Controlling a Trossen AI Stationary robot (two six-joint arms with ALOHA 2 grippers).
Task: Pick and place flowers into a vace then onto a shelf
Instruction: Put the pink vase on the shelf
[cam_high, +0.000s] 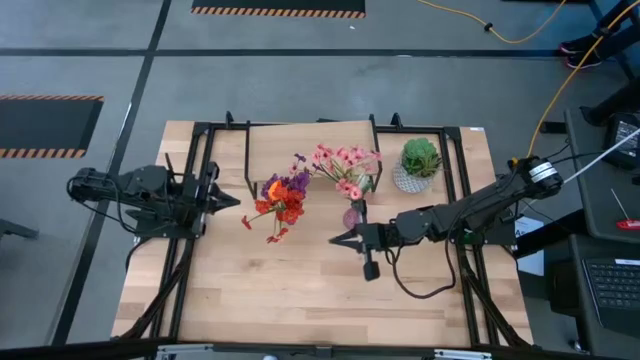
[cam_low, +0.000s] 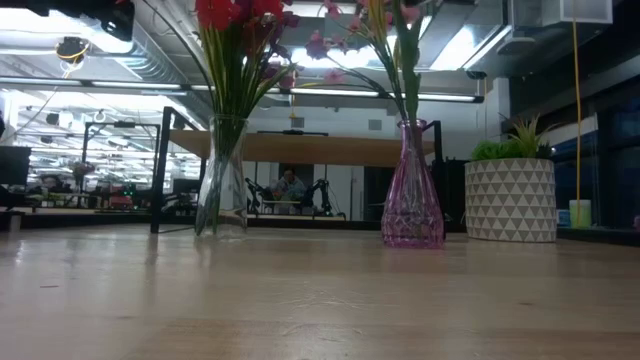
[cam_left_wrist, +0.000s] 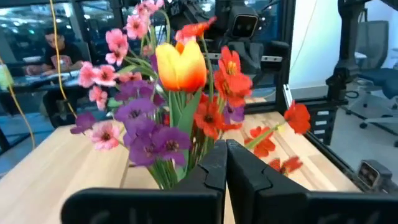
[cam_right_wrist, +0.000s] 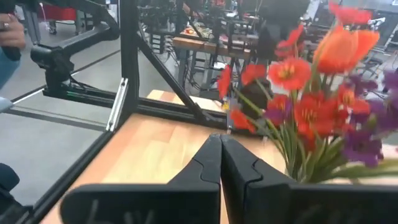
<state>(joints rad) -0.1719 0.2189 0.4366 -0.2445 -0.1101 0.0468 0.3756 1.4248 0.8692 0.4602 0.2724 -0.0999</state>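
I see the desk (cam_high: 300, 290) first, with the shelf (cam_high: 310, 140) along its far edge. Two bouquets stand between the arms: red, orange and purple flowers (cam_high: 283, 198) in a clear vase (cam_low: 222, 180), pink ones in a purple vase (cam_low: 411, 190). Both are on the desk, neither on the shelf. The left pincer (cam_high: 228, 201) is clenched on nothing just beside the red bunch; the right pincer (cam_high: 340, 239) is clenched empty too. I judge the glass fragile, slippery and top-heavy, so I'd grip low on the body.
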